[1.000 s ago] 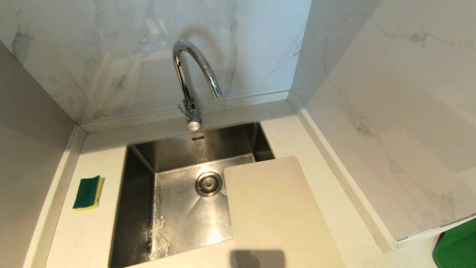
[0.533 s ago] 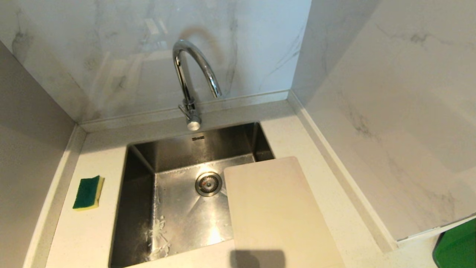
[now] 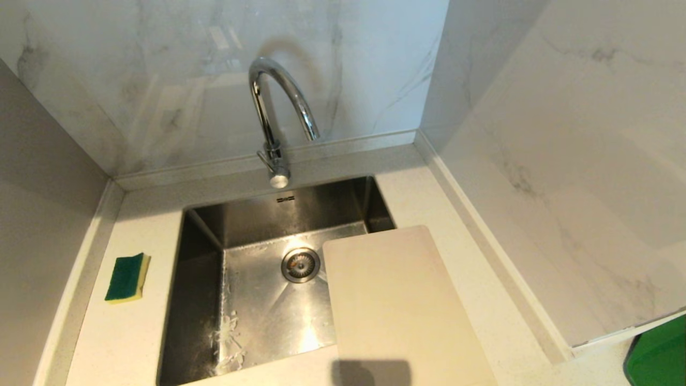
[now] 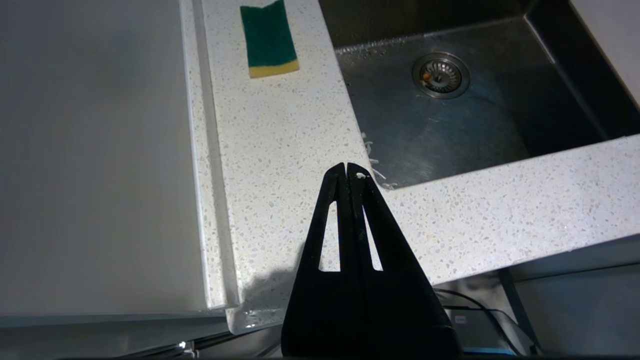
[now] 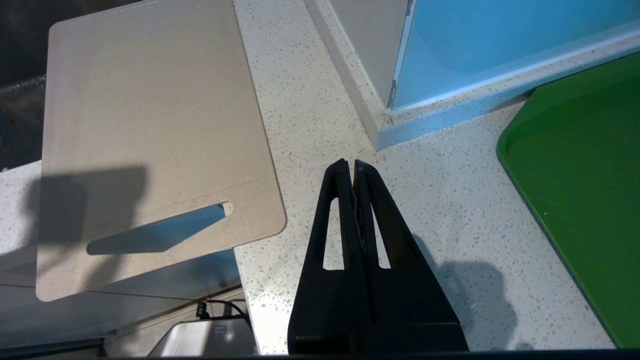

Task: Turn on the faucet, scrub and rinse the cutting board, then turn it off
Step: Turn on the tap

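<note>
Both grippers closed; one cutting board [image 3: 402, 305], one sponge [image 3: 127, 277].

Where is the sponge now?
In the head view the sponge lies flat on the counter, left of the sink, untouched.

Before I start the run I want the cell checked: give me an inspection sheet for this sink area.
Surface: speckled white countertop around a steel sink; white flecks on the sink floor.
Job's things: faucet behind the sink, no water seen; cutting board overhanging the sink's right side and the counter's front edge.
Clutter: green-and-yellow sponge left of the sink; green tray at far right.
Grippers: left gripper and right gripper above the counter's front edge, fingers shut, empty.
Cables: dark cables below the counter.
Surroundings: marble-look walls.
</note>
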Available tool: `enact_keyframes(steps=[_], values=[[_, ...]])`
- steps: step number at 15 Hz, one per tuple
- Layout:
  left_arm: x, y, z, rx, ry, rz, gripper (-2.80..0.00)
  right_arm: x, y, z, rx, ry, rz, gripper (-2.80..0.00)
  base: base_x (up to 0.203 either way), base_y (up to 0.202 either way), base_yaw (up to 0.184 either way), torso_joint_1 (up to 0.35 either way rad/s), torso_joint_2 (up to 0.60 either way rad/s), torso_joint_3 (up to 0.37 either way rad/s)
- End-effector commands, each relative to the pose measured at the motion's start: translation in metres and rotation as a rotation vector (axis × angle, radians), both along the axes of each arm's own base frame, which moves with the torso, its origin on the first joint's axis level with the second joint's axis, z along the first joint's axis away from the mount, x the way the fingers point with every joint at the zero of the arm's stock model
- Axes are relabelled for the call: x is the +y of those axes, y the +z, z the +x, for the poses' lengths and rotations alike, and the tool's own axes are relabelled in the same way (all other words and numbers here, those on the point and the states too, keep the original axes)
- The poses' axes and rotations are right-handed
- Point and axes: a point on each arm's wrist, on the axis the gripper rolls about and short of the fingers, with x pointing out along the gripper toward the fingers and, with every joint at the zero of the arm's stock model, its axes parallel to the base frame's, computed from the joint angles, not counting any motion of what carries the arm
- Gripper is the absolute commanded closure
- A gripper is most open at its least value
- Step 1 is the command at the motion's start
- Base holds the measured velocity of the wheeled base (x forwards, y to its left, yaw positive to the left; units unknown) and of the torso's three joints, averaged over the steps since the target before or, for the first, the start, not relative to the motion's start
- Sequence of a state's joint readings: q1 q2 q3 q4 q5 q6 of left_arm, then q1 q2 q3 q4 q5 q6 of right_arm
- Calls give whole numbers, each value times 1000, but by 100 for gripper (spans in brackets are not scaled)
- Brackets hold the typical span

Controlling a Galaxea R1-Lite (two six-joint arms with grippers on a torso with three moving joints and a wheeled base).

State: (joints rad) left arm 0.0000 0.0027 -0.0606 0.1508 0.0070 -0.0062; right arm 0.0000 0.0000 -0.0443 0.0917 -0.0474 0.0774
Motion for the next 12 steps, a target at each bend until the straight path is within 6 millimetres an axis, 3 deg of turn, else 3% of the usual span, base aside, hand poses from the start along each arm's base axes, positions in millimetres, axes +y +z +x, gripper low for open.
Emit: enact_keyframes(steps=[1,3,5,9,12], values=[[0,5,1,23,-7,26,0,0,0,0,1,0,1,0,0,0,0,0,0,0],[-1,26,6,56,-31,43,0,0,0,0,1,0,1,0,0,0,0,0,0,0],[-2,60,16,87,-73,42,0,0,0,0,0,0,1,0,0,0,0,0,0,0],[-4,129,59,138,-168,57,0,0,0,0,2,0,1,0,0,0,0,0,0,0],[-4,154,100,212,-222,95,0,0,0,0,0,0,1,0,0,0,0,0,0,0]])
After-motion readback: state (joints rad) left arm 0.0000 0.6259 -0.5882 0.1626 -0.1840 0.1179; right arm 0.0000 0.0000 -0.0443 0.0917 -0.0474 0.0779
